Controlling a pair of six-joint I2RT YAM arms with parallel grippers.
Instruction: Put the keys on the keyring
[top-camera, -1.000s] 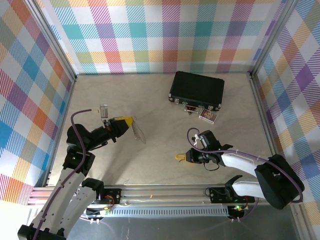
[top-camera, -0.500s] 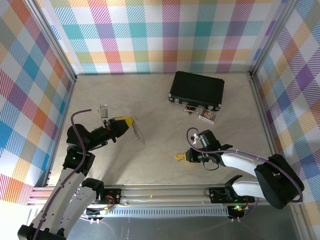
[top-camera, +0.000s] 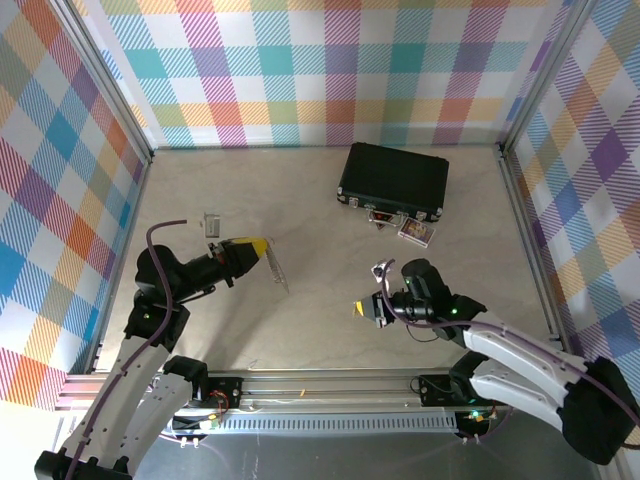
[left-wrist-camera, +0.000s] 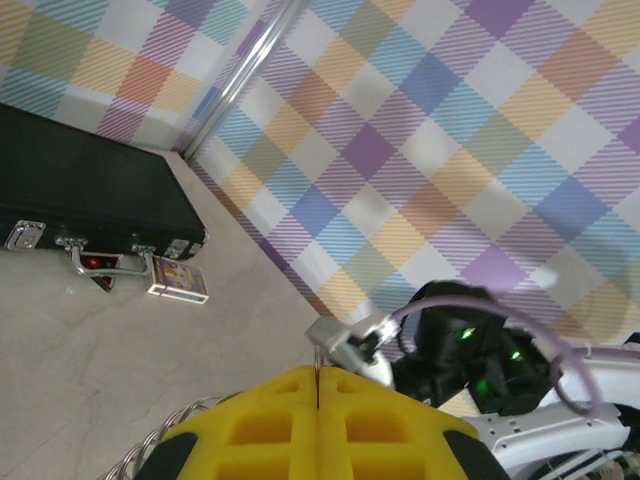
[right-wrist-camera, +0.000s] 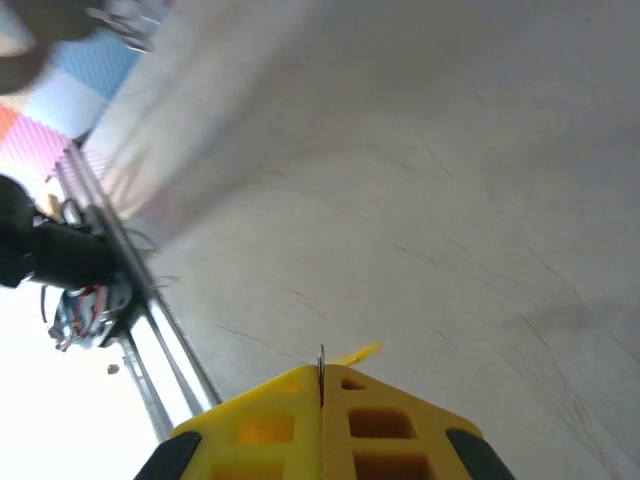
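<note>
Left gripper (top-camera: 258, 245) left of centre over beige table (top-camera: 300, 200), jaws closed on keyring (top-camera: 277, 268), loop jutting right, right gripper (top-camera: 364, 310) near right, jaws pressed together on thin key (right-wrist-camera: 321, 357) seen edge-on, yellow piece (right-wrist-camera: 357, 352) just beside it, black case (top-camera: 393, 180) far right

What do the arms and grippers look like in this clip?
The left arm and right arm have white shells, black joints with small green lights, and a purple cable looping alongside each. The left gripper and right gripper have yellow fingers with square recesses.
</note>
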